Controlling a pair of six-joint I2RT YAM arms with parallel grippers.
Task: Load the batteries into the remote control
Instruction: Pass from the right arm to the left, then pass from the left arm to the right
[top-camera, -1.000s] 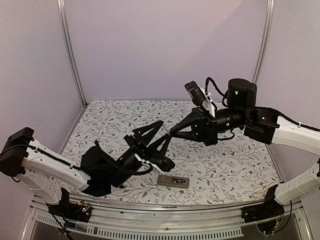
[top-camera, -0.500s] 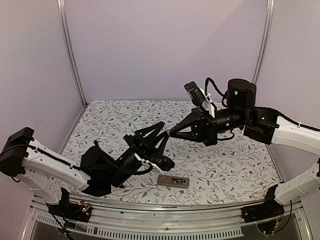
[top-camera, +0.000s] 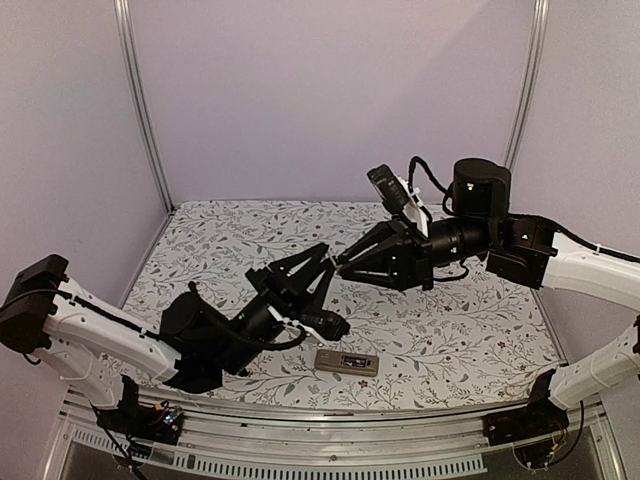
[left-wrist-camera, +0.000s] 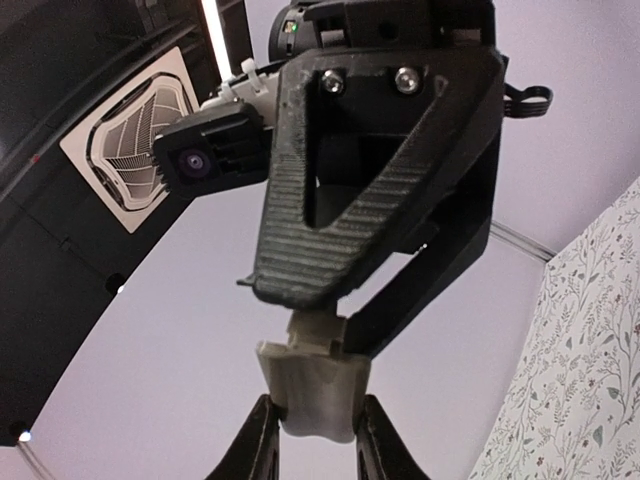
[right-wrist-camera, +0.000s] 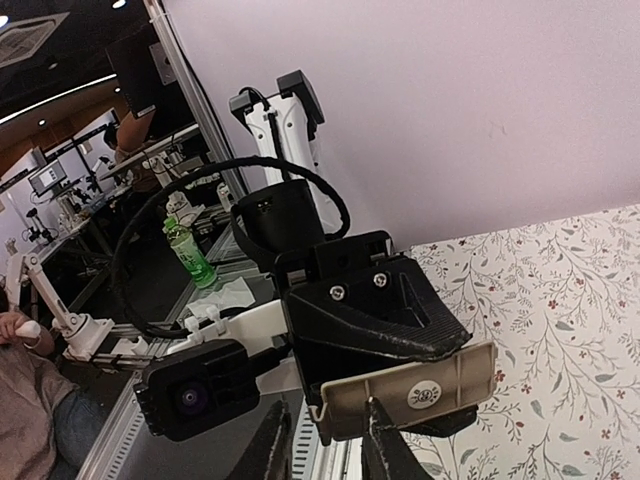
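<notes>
While both arms reach inward above the floral tabletop (top-camera: 450, 340), tips meeting, the left tool (left-wrist-camera: 312, 440) pinches a flat, pale grey cover piece (left-wrist-camera: 315, 385). The right tool (right-wrist-camera: 325, 440) is opening to let it go. The slim rectangular remote control (top-camera: 347, 361) lies near the front edge.

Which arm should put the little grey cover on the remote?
Left, probably. The left gripper has its fingers pinched on the cover, and that arm hangs high over the middle of the table. The right gripper is at the cover too, but is opening to let it go.
</notes>
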